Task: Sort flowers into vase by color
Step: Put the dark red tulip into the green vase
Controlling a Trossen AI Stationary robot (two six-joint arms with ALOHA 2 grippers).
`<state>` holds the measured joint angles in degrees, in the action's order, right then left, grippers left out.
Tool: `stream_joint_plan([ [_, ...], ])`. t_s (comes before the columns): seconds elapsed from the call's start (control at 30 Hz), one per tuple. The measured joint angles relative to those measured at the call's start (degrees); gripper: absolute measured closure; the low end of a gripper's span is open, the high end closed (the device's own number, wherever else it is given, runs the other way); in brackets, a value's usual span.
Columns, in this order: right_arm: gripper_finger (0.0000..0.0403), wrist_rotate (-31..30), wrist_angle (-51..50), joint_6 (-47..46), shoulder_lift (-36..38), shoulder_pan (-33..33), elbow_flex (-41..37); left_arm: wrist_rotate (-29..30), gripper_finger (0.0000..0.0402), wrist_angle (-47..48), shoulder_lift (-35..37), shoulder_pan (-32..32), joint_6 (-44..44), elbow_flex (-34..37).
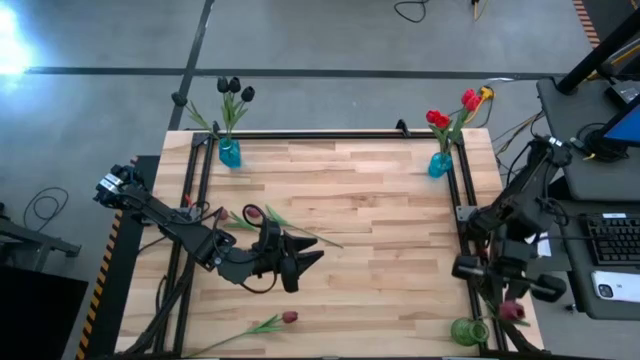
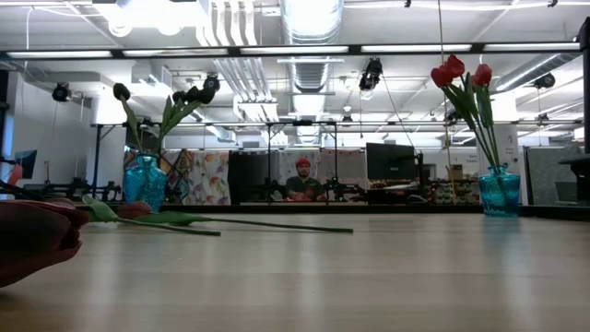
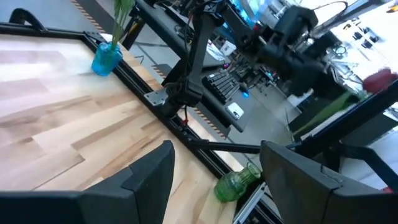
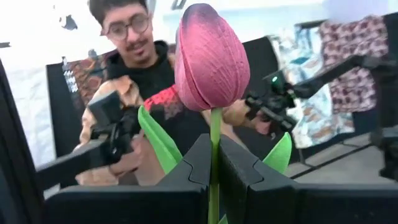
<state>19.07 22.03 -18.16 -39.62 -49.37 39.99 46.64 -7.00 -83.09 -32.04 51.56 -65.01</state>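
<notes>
right gripper pinches a maroon tulip upright over the green vase; lower stem-first, slowly; left gripper waits agape

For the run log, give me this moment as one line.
right gripper: shut on maroon tulip | left gripper: open, over table | green vase: empty

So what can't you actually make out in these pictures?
- High view: the left gripper hides whether a tulip stem lies under it; the left wrist view shows none.
- Low view: a big blurred maroon tulip head blocks the table's left corner.
- Right wrist view: the right gripper pinches a maroon tulip; its lower stem is cut off by the picture edge.
- High view: the green vase is too small to see inside.
</notes>
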Motion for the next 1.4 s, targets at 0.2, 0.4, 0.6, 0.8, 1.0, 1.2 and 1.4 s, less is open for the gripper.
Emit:
stream_joint_plan([
  [0.2, 0.0391, 0.0, 2.5, 1.4, -3.8, -3.9, -0.1, 1.3, 0.0177, 0.0, 0.0, 0.1, 0.7, 0.0],
  [0.4, 0.0391, -1.1, 3.0, 1.6, -5.9, -5.9, -0.1, 2.3, 0.0177, 0.1, 0.1, 0.3, 1.5, 0.0],
  [0.6, 0.0391, -2.8, 4.3, 3.3, -8.8, -7.5, -0.1, 2.3, 0.0177, -0.2, 0.1, 0.3, 1.8, 0.0],
  [0.8, 0.0391, -4.7, 6.6, 4.0, -11.5, -8.5, -0.1, 2.3, 0.0177, -0.4, 0.2, 0.3, 2.0, 0.0],
  [1.0, 0.0391, -5.3, 6.9, 4.1, -12.3, -9.3, -0.1, 1.9, 0.0177, -0.4, 0.2, 0.3, 2.0, 0.0],
  [1.2, 0.0391, -5.2, 3.1, 8.5, -12.2, -11.9, -0.1, 1.9, 0.0177, -0.4, 0.2, 0.3, 3.0, 0.0],
  [1.4, 0.0391, -5.8, 2.9, 12.1, -9.5, -13.4, -3.8, 1.9, 0.0177, -2.0, 0.2, 0.3, 3.6, 0.0],
])
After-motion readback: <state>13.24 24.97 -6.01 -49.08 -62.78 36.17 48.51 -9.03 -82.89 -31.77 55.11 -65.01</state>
